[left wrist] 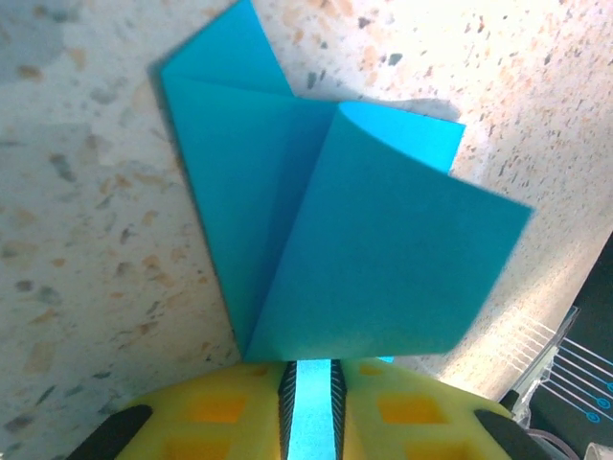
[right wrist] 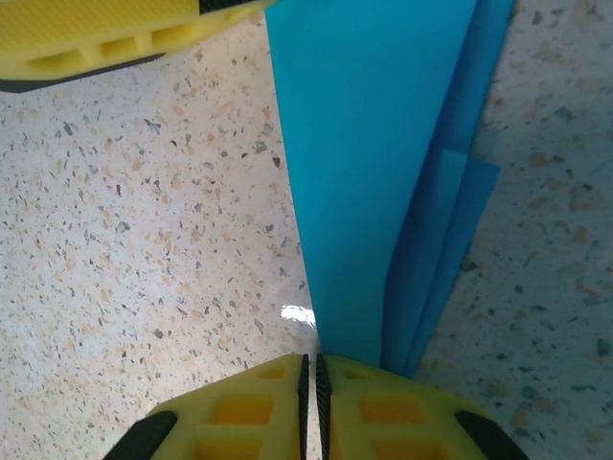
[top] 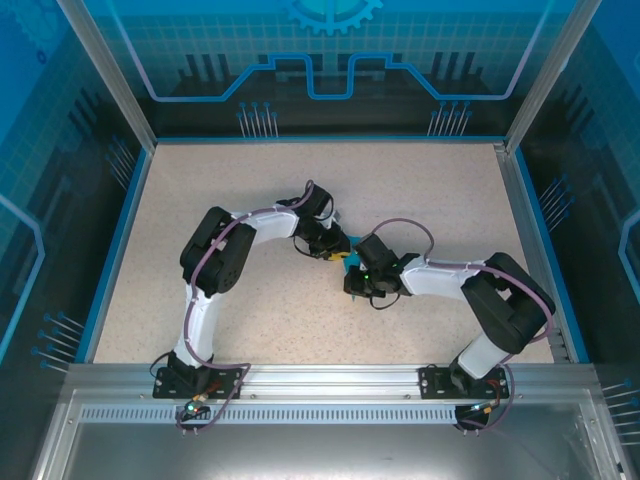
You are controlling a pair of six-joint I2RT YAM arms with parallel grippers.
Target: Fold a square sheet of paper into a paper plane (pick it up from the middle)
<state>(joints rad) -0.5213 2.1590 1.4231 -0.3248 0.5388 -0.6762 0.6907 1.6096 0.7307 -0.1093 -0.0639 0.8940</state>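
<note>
Overhead and wrist views of the work cell. The table (top: 200,200) has a pale beige top flecked with grey and brown, bordered by a blue rim (top: 118,250). Aluminium posts (top: 105,75) rise from the table's far corners, and a slotted aluminium rail (top: 330,378) runs along its near edge and carries both arm bases. Translucent blue panels (top: 60,120) wall the table on three sides. They are printed with a fine grid and circuit-style lines, and a gear emblem (top: 330,12) sits on the far panel above the table's centre line.

The paper (left wrist: 364,259), turquoise and already creased into overlapping flaps, is at the middle of the table, with one flap curling up off the top. The left gripper (left wrist: 308,369) is closed to a narrow slot, with a strip of the paper showing between its yellow fingers. The right gripper (right wrist: 311,362) has its jaws nearly shut. The paper's lower end reaches its fingertips, but whether it is clamped there cannot be told.
</note>
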